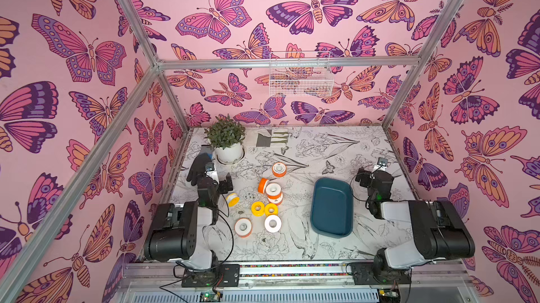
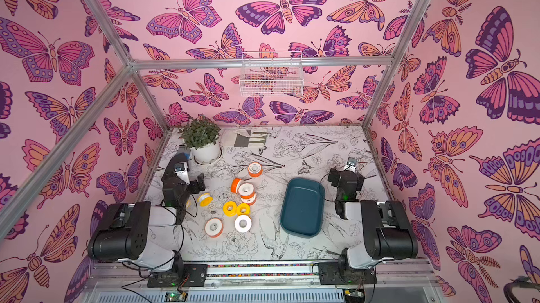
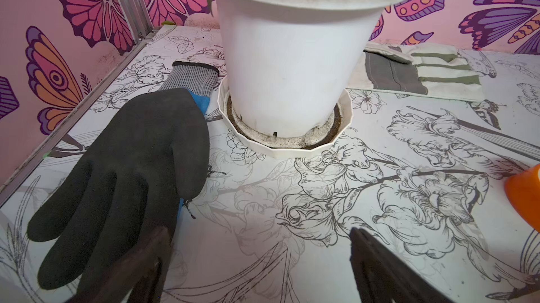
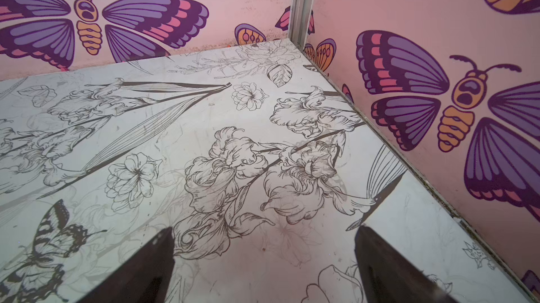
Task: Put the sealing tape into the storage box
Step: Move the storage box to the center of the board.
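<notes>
Floral table [image 1: 321,152], sealing tape [image 1: 273,190] near left pincer [image 3: 257,233] (spread, empty), right pincer [image 4: 264,228] spread

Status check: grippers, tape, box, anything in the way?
Both open, empty: left gripper, right gripper. All sealing tape on table, storage box empty. Close ahead of left gripper: black glove, plant pot.

I see a potted plant [image 1: 226,143] on its saucer [image 3: 292,148], black glove [image 3: 131,155] just beside it, striped glove [image 3: 423,73] nearby, wire basket [image 1: 301,78] hung above.
</notes>
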